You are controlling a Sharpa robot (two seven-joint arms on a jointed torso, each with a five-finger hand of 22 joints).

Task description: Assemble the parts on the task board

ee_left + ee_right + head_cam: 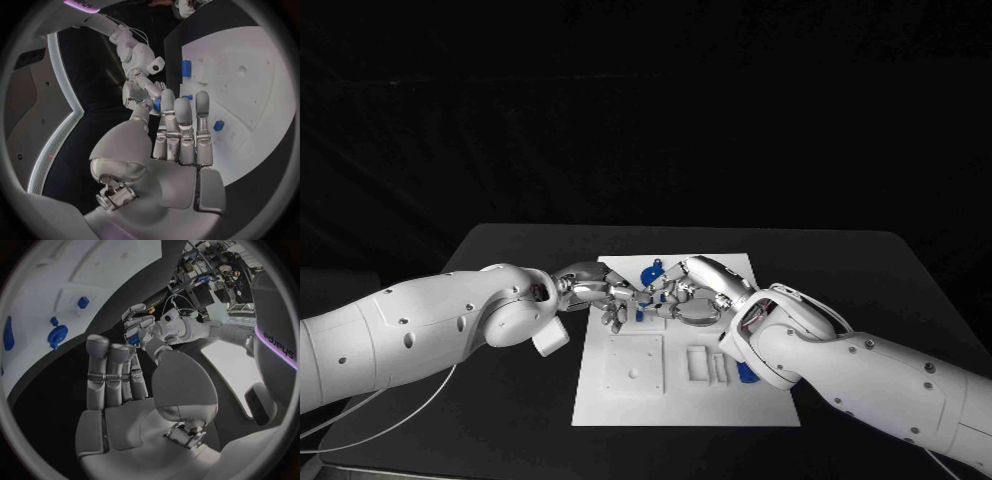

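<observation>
I see both hands meeting mid-frame over the task board, left hand and right hand pinching one small blue part between their fingers; blue parts at board's top lie loose, so assembly looks early.

The white board is lying flat in the middle of the head view, running from the centre down toward the lower edge. A raised square plate is sitting on its lower left part, and pale slotted ridges are lying just right of that plate. A blue round part with a stem is lying near the board's upper edge. A small blue piece is showing just below it, at the frame's centre. Another blue piece is lying at the board's right edge, partly hidden.
</observation>
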